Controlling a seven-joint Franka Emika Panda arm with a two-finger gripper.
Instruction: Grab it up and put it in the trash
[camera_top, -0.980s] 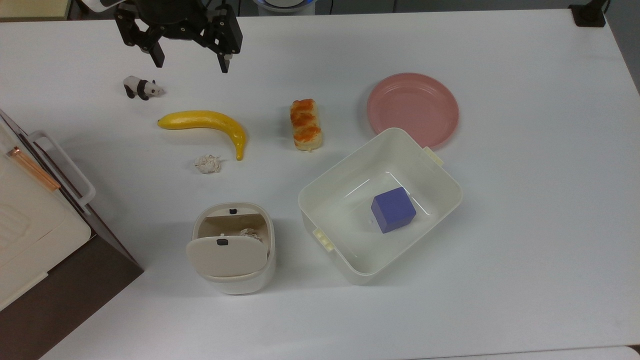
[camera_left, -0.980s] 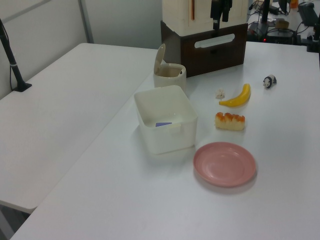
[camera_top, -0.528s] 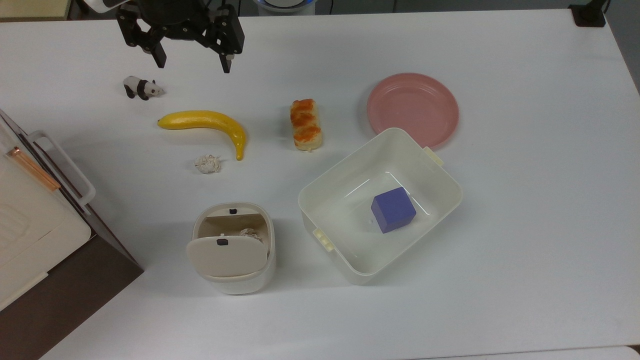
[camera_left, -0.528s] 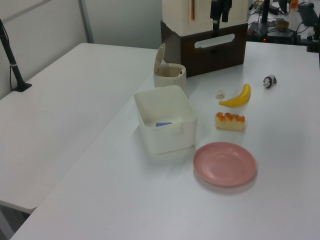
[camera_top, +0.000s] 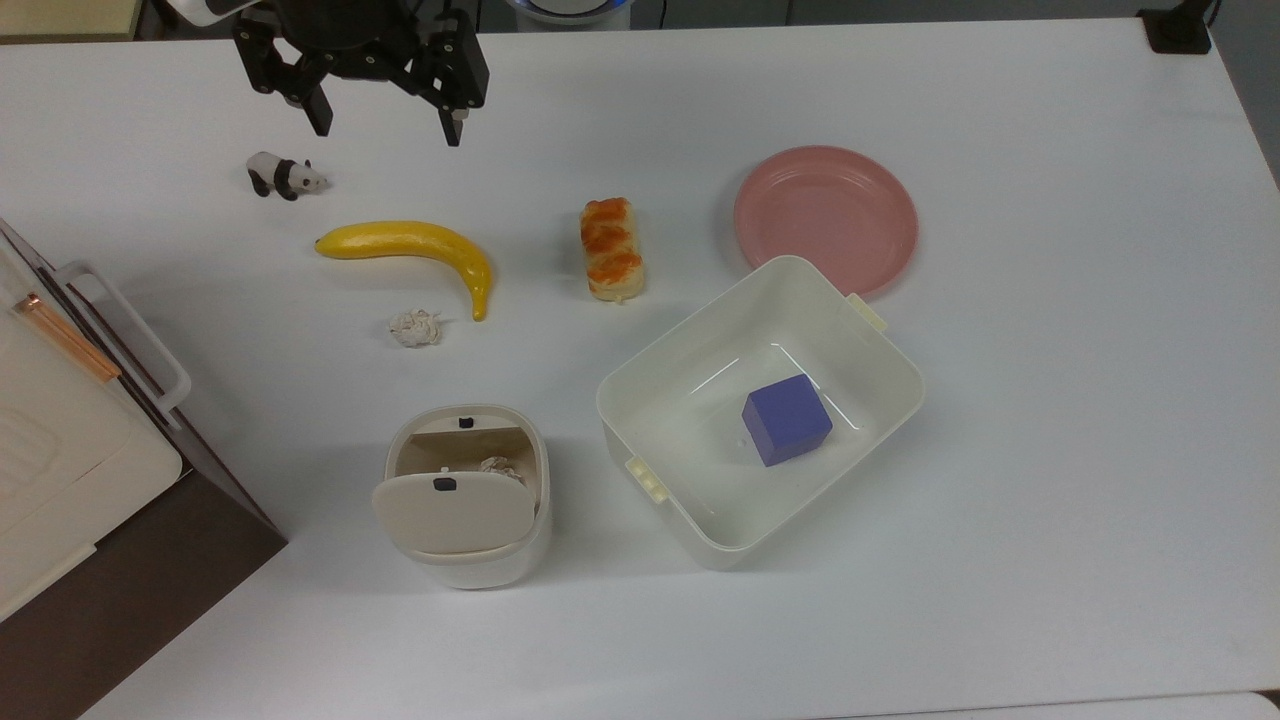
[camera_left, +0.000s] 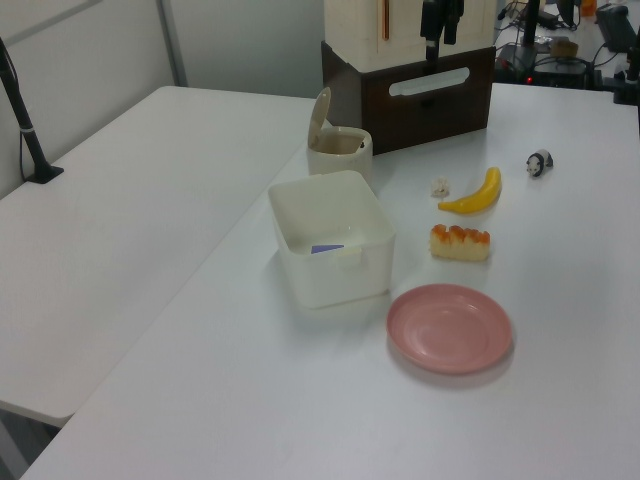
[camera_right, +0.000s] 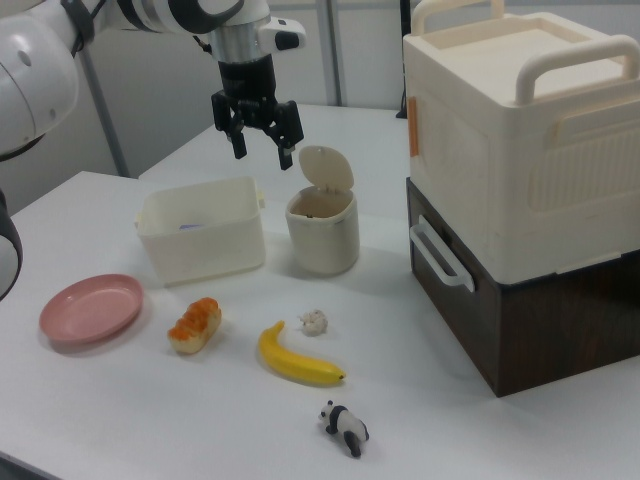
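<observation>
White table (camera_top: 1050, 500), adjoining white table (camera_left: 110, 220)

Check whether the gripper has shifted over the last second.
No. In the top view the gripper is still near the top edge, by the panda figurine, which has stayed put. Its fingers remain open.

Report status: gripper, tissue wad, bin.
Gripper open, empty, high. Tissue wad on table beside banana. Bin lid open. Path clear.

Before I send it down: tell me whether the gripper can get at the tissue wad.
Probably yes. The gripper hangs open above the table, the wad lies uncovered, and the banana beside it does not touch it.
</observation>
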